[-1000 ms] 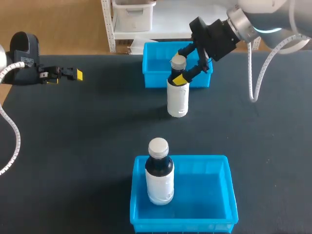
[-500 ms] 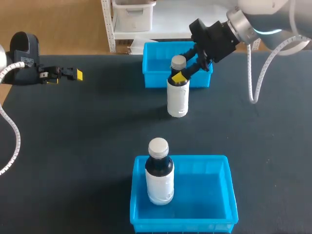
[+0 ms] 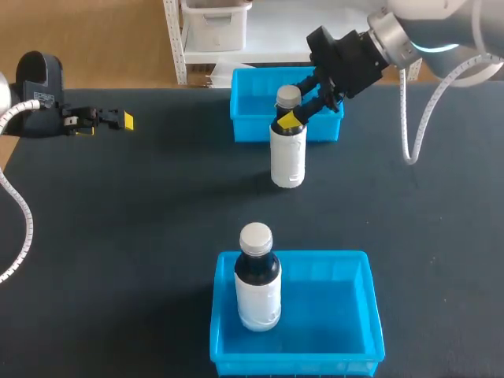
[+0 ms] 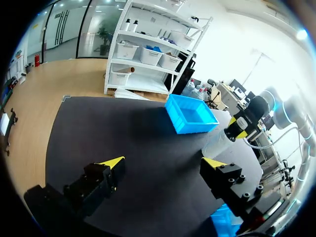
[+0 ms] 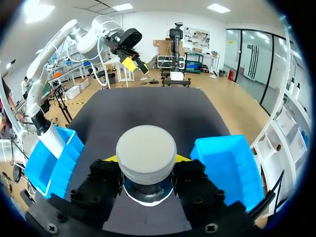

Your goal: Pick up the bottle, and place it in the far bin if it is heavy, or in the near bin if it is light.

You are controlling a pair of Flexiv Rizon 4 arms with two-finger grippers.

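The right arm's fingers (image 3: 289, 115) pinch the neck of a white plastic bottle with a grey cap (image 3: 288, 157), one yellow tip on each side just under the cap (image 5: 146, 150). The bottle is upright over the dark table (image 3: 142, 220), just in front of the far blue plastic bin (image 3: 252, 130). Whether its base touches the table cannot be told. A second bottle with a white cap and dark neck (image 3: 257, 283) stands in the near blue bin (image 3: 295, 364). The left arm's fingers (image 3: 110, 120) are spread with nothing between them (image 4: 163, 165), above the table's far left part, well apart from both bins.
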